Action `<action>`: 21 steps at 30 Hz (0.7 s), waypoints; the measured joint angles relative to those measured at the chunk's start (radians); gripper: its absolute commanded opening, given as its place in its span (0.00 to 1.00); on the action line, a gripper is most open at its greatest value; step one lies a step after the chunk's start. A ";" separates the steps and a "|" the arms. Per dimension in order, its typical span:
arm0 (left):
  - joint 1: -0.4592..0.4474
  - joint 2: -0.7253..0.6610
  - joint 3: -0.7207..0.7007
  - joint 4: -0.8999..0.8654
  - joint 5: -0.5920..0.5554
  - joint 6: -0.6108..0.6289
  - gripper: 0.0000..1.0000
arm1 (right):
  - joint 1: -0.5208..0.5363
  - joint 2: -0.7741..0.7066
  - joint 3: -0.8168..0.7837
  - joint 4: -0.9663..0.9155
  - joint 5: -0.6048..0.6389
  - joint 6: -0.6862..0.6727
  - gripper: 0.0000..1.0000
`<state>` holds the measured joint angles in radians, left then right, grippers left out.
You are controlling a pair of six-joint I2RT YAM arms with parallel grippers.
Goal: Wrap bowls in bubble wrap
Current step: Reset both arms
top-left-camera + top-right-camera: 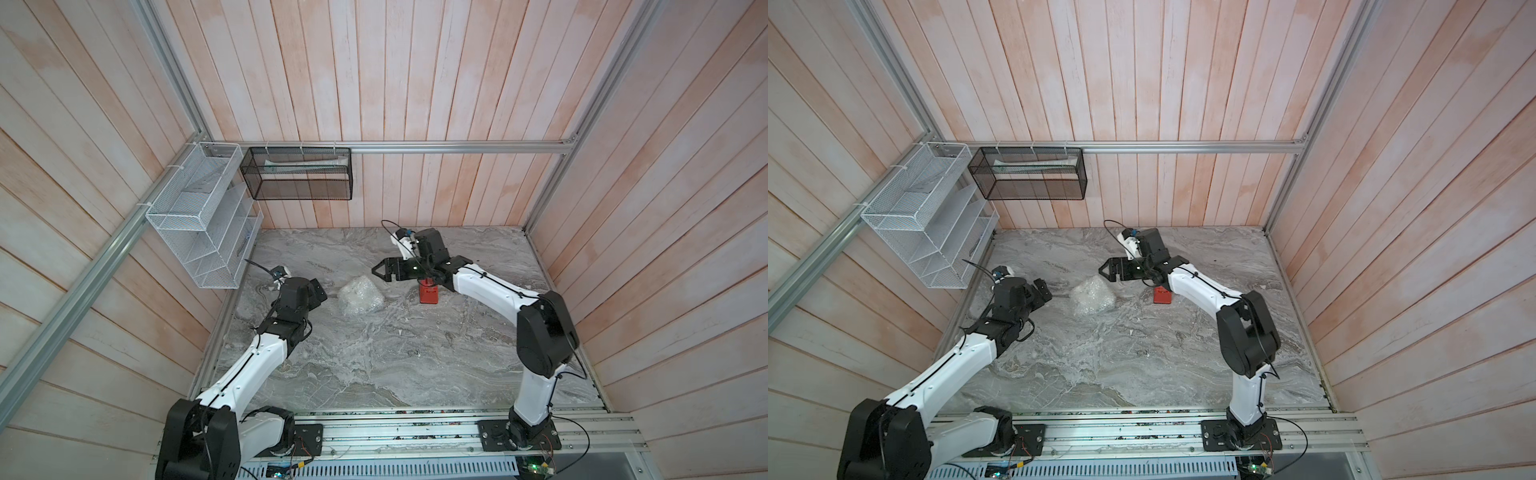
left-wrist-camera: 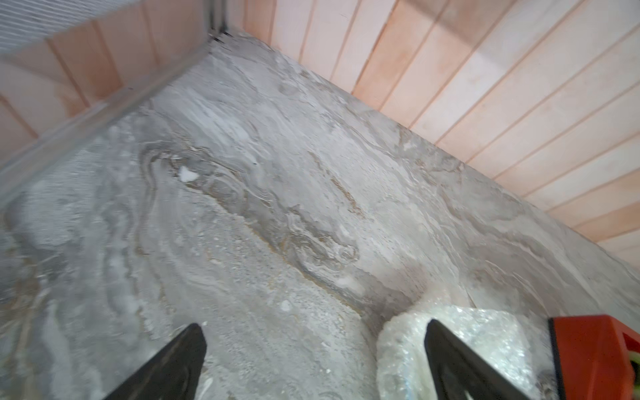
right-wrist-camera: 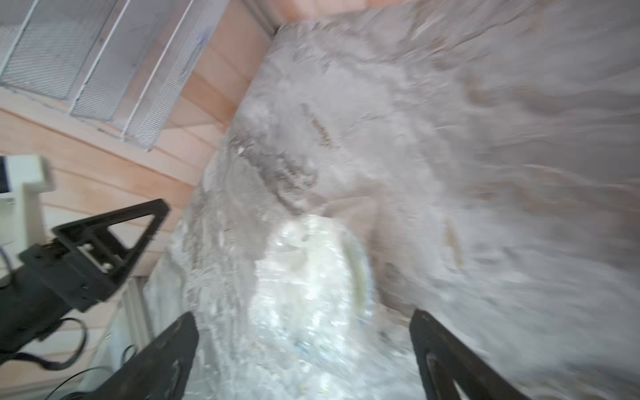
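Most of the grey table (image 1: 374,365) is bare, so we have little to manage. The wrap (image 1: 360,300) sits as one whitish, crinkled bundle near the middle, between the two arms and touching neither. The red dispenser (image 1: 429,293) stands near it, partly hidden by the right arm. The left fingers (image 1: 318,291) are spread wide and empty, near the bundle but apart from it. The right fingers (image 1: 379,270) are also wide and empty, hanging above the table on the bundle's far side. The bowl (image 3: 358,277) lies inside the wrap. In the right wrist view a pale curved edge shows through the plastic, and we take it for the rim; the leaf print we cannot make out.

We judge the wrapping close to done, and the step in hand is a clean release. To do it well, we should hold both pairs of fingers wide and draw each arm away from the bundle, never across it, so no tip catches a loose fold. The right arm must also clear the dispenser. Bubble wrap is springy, so we should watch for a flap lifting. If one does, one arm can pinch that flap near its edge while the other steadies the opposite side. The press should be light, since the bundle would likely slide on the smooth table.
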<state>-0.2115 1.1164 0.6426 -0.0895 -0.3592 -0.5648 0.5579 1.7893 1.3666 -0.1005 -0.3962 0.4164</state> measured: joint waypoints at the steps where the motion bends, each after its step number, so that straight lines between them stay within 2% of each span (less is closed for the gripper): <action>1: 0.002 -0.031 -0.021 0.008 -0.027 0.016 1.00 | -0.029 -0.061 -0.073 0.036 0.049 0.000 0.98; 6: 0.004 -0.141 -0.164 0.165 -0.133 0.116 1.00 | -0.203 -0.321 -0.423 0.231 0.284 0.000 0.98; 10: 0.004 -0.157 -0.279 0.315 -0.185 0.205 1.00 | -0.368 -0.418 -0.622 0.340 0.407 -0.017 0.98; 16: 0.005 -0.145 -0.380 0.518 -0.209 0.313 1.00 | -0.461 -0.512 -0.818 0.452 0.589 -0.113 0.98; 21: 0.024 -0.147 -0.491 0.694 -0.194 0.370 1.00 | -0.504 -0.573 -0.944 0.597 0.651 -0.185 0.98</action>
<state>-0.1871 0.9691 0.1520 0.6048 -0.5529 -0.1951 0.0544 1.2163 0.4225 0.4969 0.2546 0.2314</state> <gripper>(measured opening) 0.999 0.980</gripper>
